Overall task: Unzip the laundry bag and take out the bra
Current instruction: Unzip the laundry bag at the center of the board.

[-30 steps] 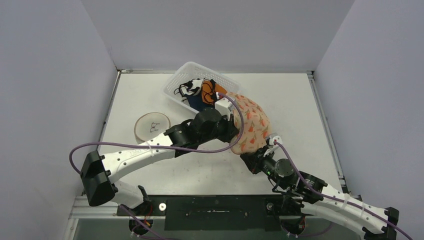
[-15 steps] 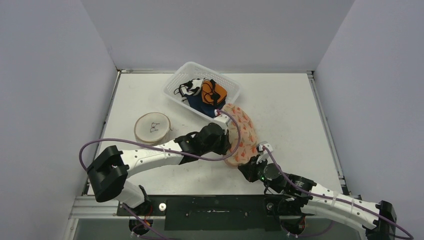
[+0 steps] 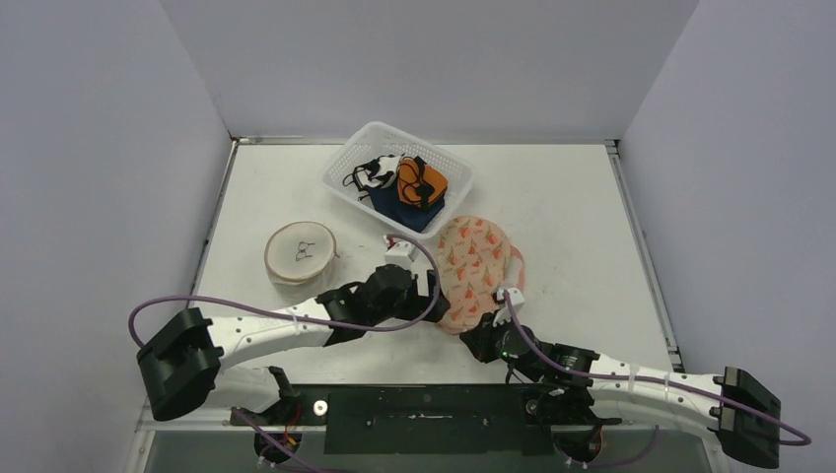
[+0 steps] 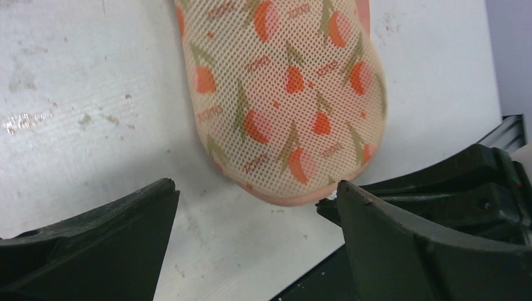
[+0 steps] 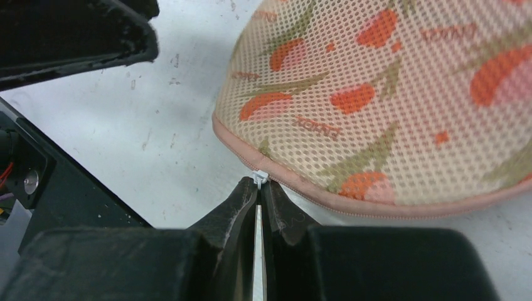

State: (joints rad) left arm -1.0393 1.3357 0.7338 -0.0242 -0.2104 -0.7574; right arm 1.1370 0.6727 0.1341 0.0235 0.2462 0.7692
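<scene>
right fingers [image 5: 238, 210] pinch zipper pull [image 5: 260, 177] | left fingers [image 4: 94, 241] spread, clear of laundry bag [image 3: 471, 271] | risk: unheld bag may drag across tabletop [image 3: 296, 187], pull slips free

A white table [image 3: 592, 187], scuffed and faintly stained (clearest up close), fills a plain booth. Pale grey walls enclose it: back wall [image 3: 424, 59], left wall [image 3: 99, 148], right wall [image 3: 749, 148]. The light is soft and even.
</scene>
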